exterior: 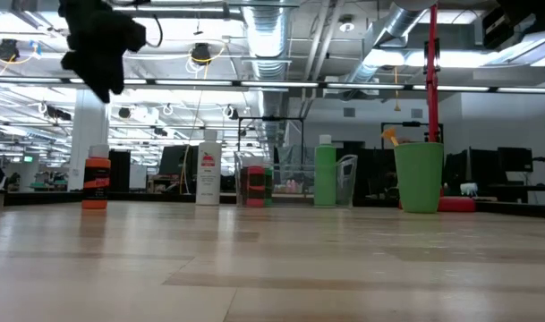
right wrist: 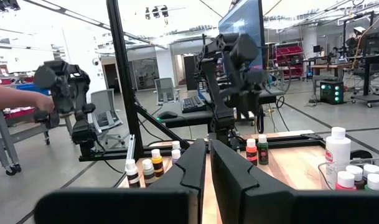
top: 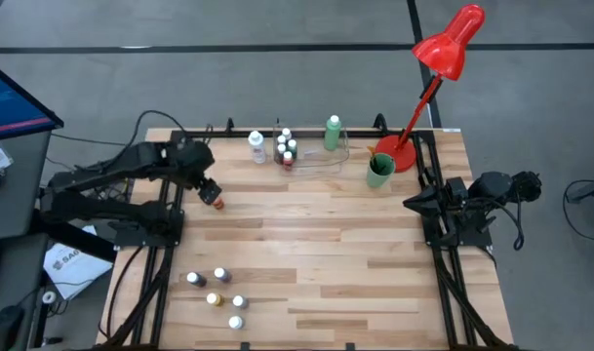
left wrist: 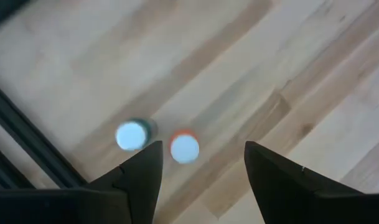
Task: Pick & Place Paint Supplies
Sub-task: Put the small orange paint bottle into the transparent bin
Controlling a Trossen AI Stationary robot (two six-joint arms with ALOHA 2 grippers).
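My left gripper hangs open above the table's far left, holding nothing. Under it two tiny white-capped bottles stand on their bases, an orange one and a green one; the right wrist view shows the orange one and the green one side by side. Several more small bottles stand near the front left edge. A clear tray at the far middle holds small bottles and a taller green bottle, with a taller white bottle beside it. My right gripper waits shut at the right.
A green cup stands beside the base of a red desk lamp at the far right. The wide middle and right of the wooden table are bare. A person's hand shows beyond the table's left side.
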